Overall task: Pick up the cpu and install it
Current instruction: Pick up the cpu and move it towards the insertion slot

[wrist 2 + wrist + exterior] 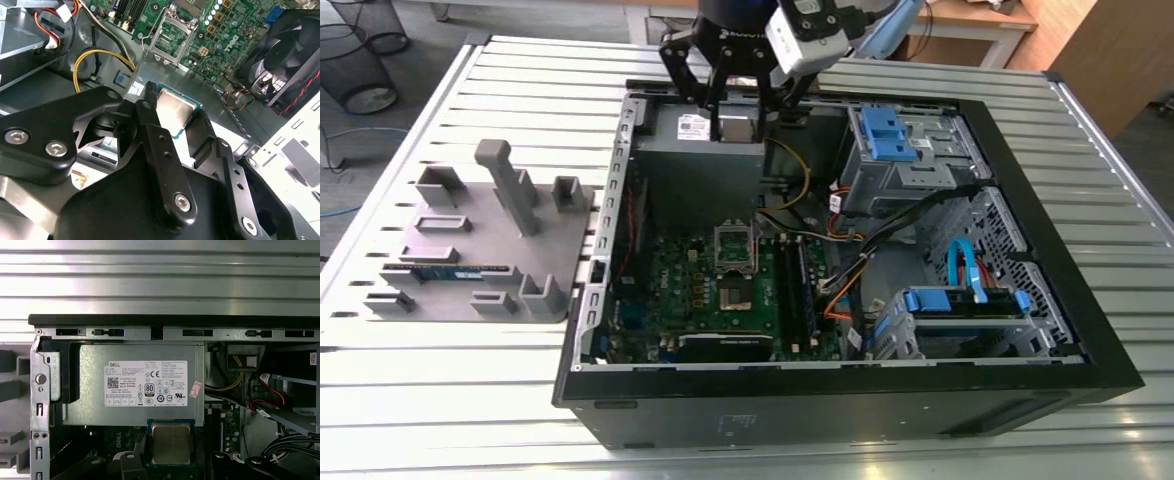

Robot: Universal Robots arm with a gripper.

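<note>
1. The cpu [171,442] hangs in the air over the near edge of the power supply [135,385], at the far end of the open computer case [854,405]. Its shiny metal top shows in both wrist views.
2. The gripper [740,122] is clamped on the cpu. One black finger [149,116] presses on one edge and its partner on the opposite edge, so the chip's green border [176,134] is pinched between them.
3. In the second wrist view the socket [172,37] lies open on the green motherboard [220,45], well apart from the chip. In the exterior view the socket [735,243] sits near the middle of the board.
4. The step in hand looks like the carry from above the power supply toward that socket. To do it well, I judge the chip should stay flat and the grip steady, since only thin edges are held.
5. The yellow cable [100,52] and the black fan [285,55] flank the path, so the carry is best kept high and straight.
6. Whether the chip's corner mark matches the socket cannot be told from here, and it is worth checking.
7. Outside the case, the grey fixture plate [467,250] rests on the slatted table [454,400], with a memory stick [447,270] lying in it.
</note>
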